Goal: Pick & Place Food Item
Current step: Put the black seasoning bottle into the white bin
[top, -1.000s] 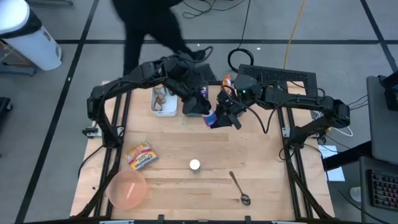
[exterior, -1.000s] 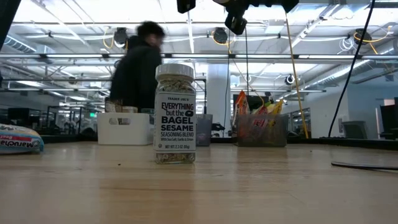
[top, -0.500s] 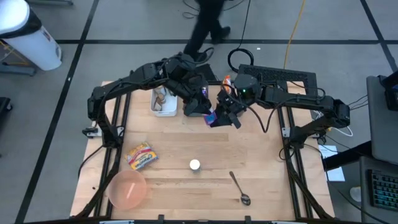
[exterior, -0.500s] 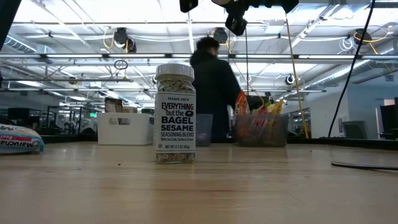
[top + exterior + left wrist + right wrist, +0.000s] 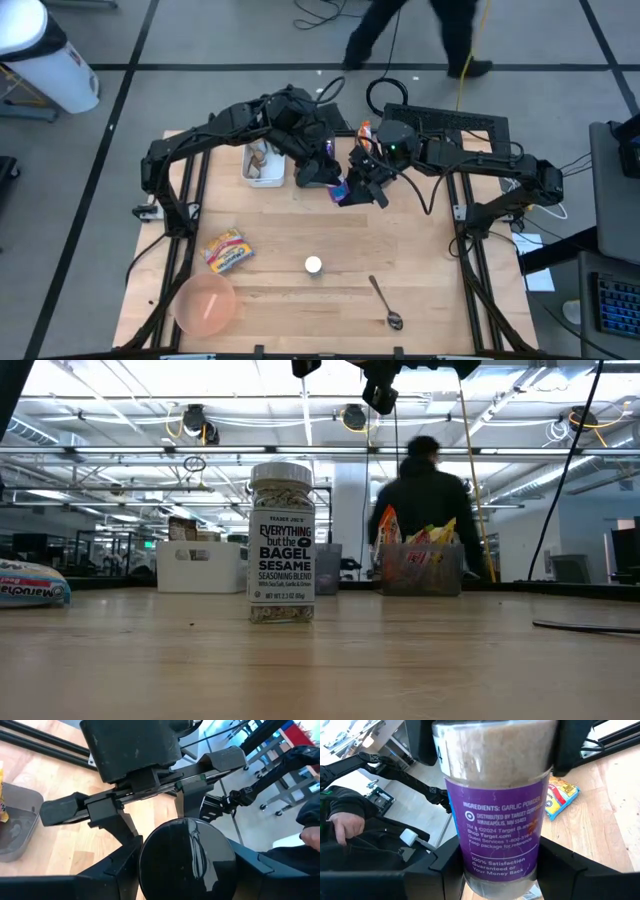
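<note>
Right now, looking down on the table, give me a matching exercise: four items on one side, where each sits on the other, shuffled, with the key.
Items:
1. pink bowl
2. spoon
3. garlic powder jar
4. snack packet

Places:
A. held up between the two grippers, far half of the table
B. near left corner
C. near edge, right of centre
D. left side, just beyond the bowl

Pairs: 1-B, 2-C, 3-A, 4-D
</note>
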Available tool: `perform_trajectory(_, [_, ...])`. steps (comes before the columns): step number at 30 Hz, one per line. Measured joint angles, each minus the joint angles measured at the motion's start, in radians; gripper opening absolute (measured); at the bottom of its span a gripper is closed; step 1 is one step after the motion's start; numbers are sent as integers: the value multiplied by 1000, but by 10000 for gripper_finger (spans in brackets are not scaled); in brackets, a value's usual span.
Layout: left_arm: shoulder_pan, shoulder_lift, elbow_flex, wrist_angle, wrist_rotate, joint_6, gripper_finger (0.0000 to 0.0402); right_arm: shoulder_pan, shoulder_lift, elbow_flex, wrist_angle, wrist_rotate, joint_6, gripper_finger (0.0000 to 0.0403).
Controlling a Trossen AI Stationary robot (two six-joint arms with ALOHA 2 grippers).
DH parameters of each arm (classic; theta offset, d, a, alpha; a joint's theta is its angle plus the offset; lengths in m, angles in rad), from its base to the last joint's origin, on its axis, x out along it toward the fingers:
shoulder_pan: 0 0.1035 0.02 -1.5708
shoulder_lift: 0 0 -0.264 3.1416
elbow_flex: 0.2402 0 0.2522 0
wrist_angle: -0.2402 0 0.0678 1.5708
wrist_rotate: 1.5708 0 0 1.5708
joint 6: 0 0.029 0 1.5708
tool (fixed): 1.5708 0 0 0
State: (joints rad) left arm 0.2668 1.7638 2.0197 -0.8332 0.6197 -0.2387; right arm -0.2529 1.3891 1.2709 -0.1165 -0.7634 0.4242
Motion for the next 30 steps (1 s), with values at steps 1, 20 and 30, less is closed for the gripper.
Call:
perform_trajectory(1, [-1, 0, 0, 5, 0, 2, 220, 0, 0, 0, 0, -1, 0, 191])
perform_trajectory(20, [13, -44, 0, -52, -52, 132, 220, -102, -25, 0, 40, -85, 91, 279])
perform_trajectory(30, [49, -96, 0, -279, -203, 210, 220, -160, -55, -1, 33, -106, 87, 283])
